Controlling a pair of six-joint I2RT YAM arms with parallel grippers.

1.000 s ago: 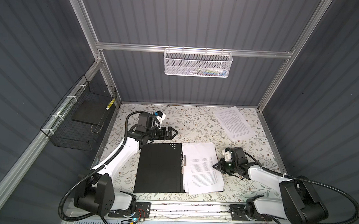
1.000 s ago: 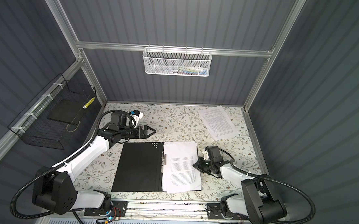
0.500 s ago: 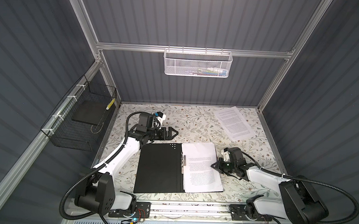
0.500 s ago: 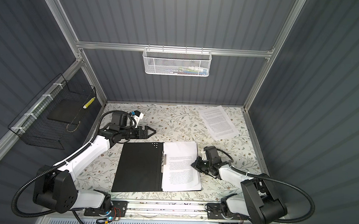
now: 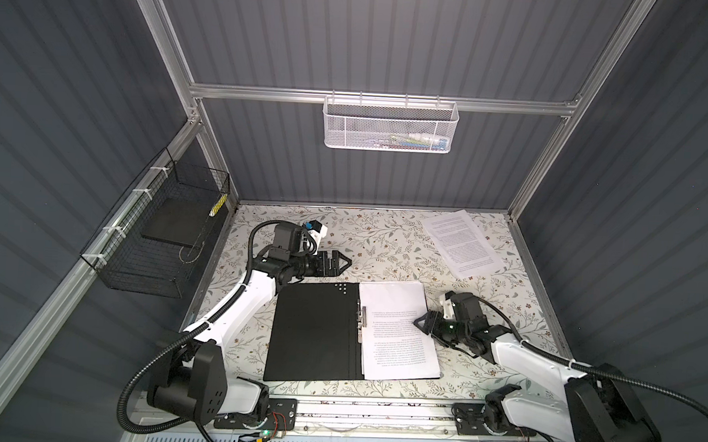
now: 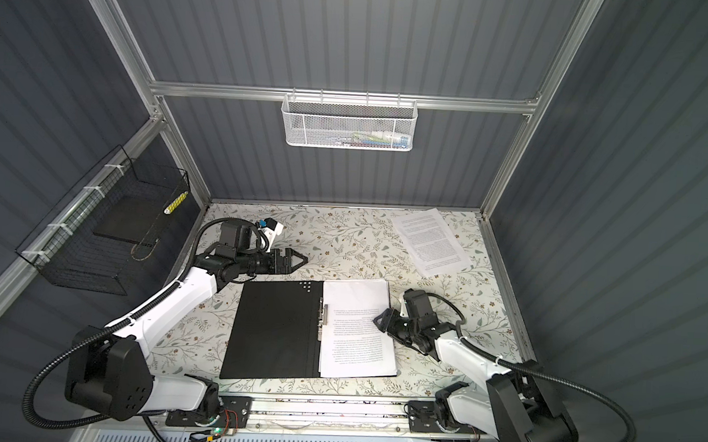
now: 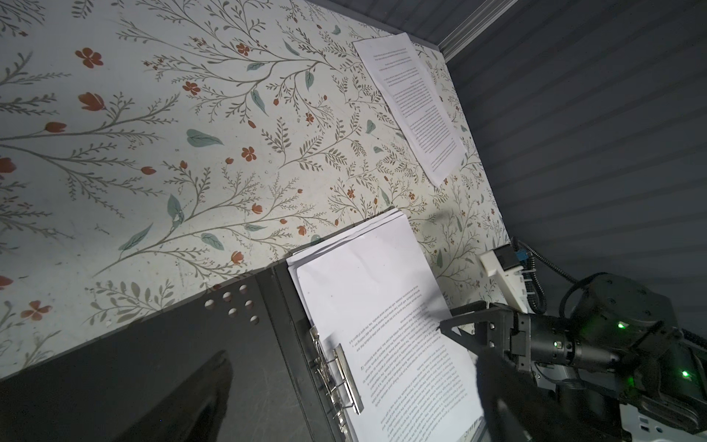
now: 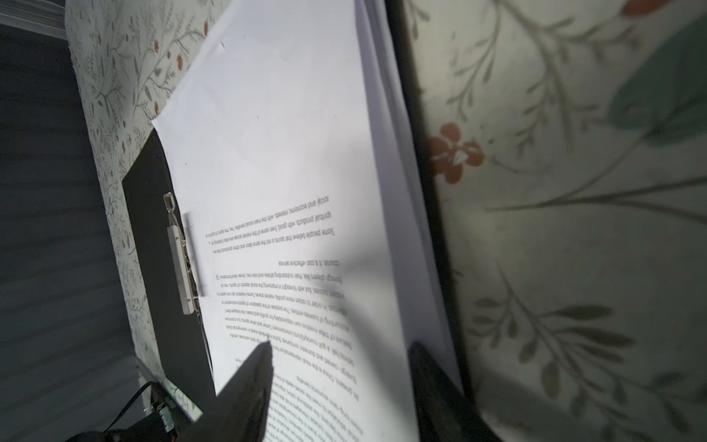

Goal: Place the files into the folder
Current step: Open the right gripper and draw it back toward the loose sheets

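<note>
Folder [image 5: 313, 332], opened flat with its black inside upward, is seen on the floral table [image 5: 388, 240], toward the near side. A stack of files [image 5: 396, 336] is laid on its right half, beside the metal clip [image 5: 363, 317] at the spine. The right gripper [image 5: 418, 323] is placed at the stack's right edge, its jaws parted and nothing grasped. The left gripper [image 5: 344, 263] is held just beyond the far edge of the black cover, jaws spread and empty. More printed sheets [image 5: 463, 242] are seen in the far right corner, well apart from the stack.
</note>
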